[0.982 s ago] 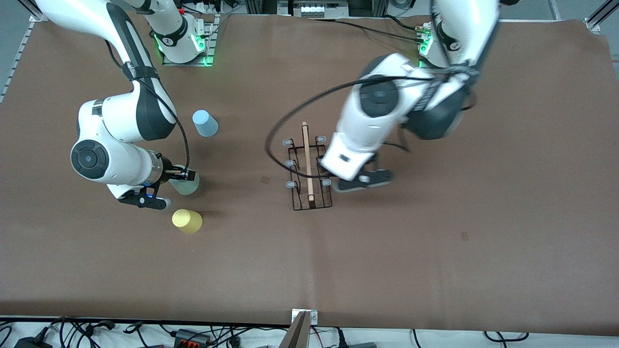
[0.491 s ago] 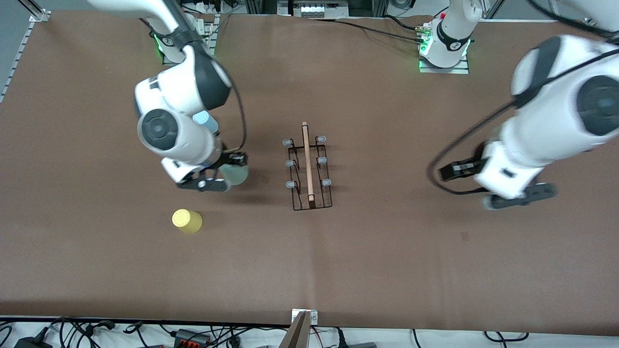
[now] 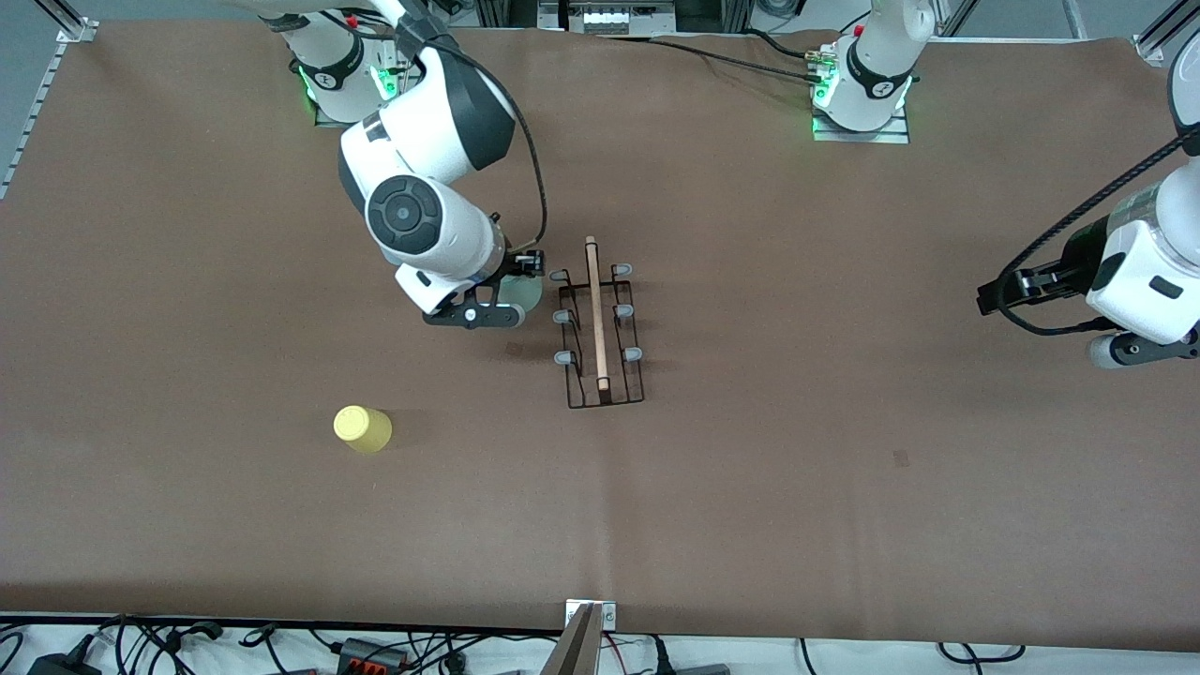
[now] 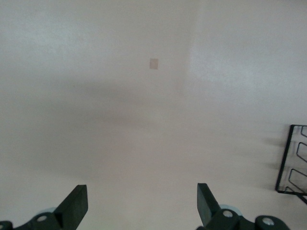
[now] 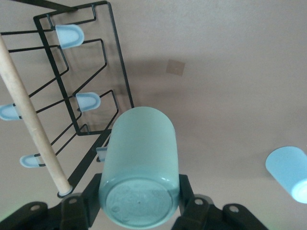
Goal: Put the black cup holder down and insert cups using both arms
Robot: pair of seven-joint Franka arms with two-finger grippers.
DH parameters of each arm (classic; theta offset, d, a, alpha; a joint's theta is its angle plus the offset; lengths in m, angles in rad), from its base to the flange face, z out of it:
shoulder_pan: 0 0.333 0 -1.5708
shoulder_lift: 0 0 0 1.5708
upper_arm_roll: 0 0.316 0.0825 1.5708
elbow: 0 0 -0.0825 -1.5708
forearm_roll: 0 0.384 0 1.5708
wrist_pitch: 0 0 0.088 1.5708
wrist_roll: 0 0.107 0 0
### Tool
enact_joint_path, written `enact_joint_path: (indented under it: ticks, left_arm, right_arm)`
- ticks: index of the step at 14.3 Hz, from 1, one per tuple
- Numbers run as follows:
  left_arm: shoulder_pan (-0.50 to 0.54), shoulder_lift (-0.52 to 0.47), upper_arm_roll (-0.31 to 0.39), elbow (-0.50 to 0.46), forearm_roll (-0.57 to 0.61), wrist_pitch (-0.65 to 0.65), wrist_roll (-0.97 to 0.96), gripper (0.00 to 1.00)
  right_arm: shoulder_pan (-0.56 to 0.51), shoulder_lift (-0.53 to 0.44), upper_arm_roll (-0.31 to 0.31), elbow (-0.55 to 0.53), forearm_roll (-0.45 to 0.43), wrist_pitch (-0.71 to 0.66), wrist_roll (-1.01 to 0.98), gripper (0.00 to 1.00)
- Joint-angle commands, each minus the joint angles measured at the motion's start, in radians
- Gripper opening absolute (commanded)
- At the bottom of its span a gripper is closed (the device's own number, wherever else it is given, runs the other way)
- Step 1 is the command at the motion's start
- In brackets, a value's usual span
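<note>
right gripper (image 5: pixel 139 201) clamping mint cup (image 5: pixel 140 167) beside black cup holder (image 3: pixel 600 323), left gripper (image 4: pixel 139 206) wide

I see the black cup holder (image 3: pixel 598 323) mid-table, my right gripper (image 3: pixel 511 298) just beside it toward the right arm's end with a cup (image 5: pixel 139 170) clamped, another cup (image 3: pixel 362 428) nearer the front camera, and my left gripper (image 4: pixel 139 206) spread over bare table at the left arm's end
</note>
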State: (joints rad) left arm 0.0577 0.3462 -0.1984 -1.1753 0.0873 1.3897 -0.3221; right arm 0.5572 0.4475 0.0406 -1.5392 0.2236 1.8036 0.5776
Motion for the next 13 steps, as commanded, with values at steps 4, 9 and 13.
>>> enact_joint_path:
  ticks: [4,9,13]
  left_arm:
    - [0.037,-0.027,0.010,-0.082,0.019,0.066,0.190,1.00]
    - [-0.094,-0.269,0.168,-0.452,0.009,0.259,0.181,1.00]
    - [-0.084,-0.259,0.168,-0.438,0.009,0.261,0.186,1.00]
  right_arm:
    - [0.056,0.023,-0.008,0.027,0.037,0.006,0.057,0.36]
    - [0.076,0.057,-0.008,0.041,0.037,0.029,0.059,0.36]
    - [0.102,0.088,-0.008,0.042,0.043,0.052,0.059,0.36]
